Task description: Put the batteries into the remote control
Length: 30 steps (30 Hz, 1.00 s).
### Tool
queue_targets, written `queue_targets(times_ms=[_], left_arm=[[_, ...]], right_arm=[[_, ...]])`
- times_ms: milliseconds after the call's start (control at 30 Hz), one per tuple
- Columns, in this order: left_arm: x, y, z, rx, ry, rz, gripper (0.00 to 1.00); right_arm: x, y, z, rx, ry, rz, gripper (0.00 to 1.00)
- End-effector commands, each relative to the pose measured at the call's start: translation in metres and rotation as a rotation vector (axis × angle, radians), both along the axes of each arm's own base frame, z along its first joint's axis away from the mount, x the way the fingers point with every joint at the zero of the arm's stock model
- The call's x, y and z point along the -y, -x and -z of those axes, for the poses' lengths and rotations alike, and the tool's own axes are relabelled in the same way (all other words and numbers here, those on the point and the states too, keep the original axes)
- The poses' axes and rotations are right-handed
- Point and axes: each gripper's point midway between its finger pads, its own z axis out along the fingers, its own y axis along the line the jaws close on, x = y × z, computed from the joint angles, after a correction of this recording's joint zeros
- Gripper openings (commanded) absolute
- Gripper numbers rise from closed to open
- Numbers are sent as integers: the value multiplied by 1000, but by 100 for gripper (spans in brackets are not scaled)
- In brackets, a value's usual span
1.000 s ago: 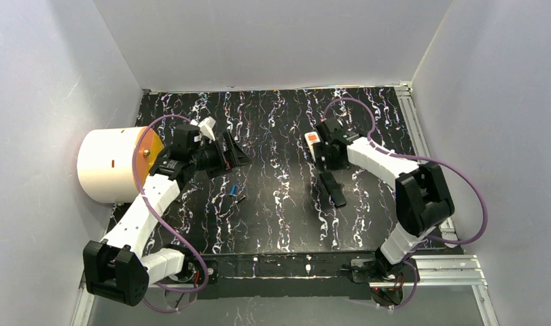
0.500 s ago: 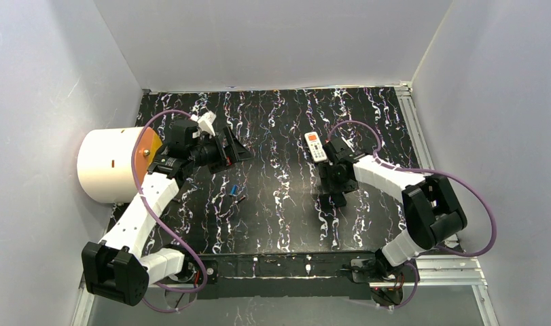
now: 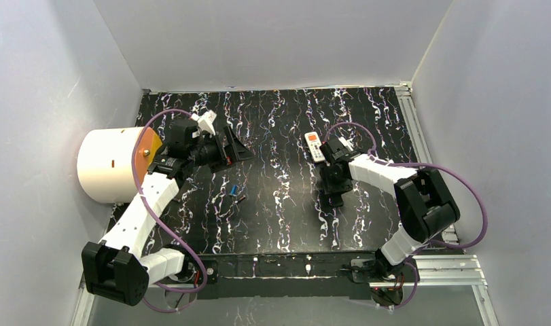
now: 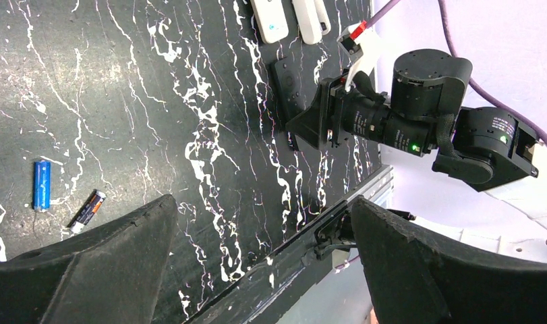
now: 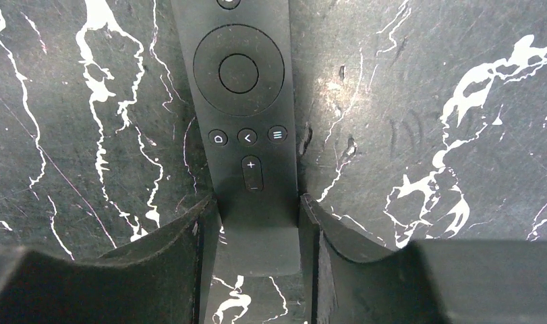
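Black remote (image 5: 247, 135), slim, ring pad face up, tight between right jaws; left jaws wide apart

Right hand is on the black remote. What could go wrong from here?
1. The right hand grips the black remote only at its plain end, buttons up. Lifting could let it pivot or slip, and the battery bay is probably underneath, unseen.
2. The blue battery and dark battery lie loose on the table near the open left hand; a nudge may roll them away.
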Motion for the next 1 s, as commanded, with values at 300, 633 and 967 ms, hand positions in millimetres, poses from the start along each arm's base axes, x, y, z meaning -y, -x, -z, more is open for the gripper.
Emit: queue_targets(times_ms=[300,633,967], left_arm=[[-5,2,11,-50,-13,-40,99],[14,7,8,-62,126,26,98],[54,33,-61,124,317,275,94]], right_arm=[[-23,11,-9,-4,-143,-42,21],[-139,11,-149,133,-1006,-63,21],[-182,47,-263,143,-1478,-346,23]])
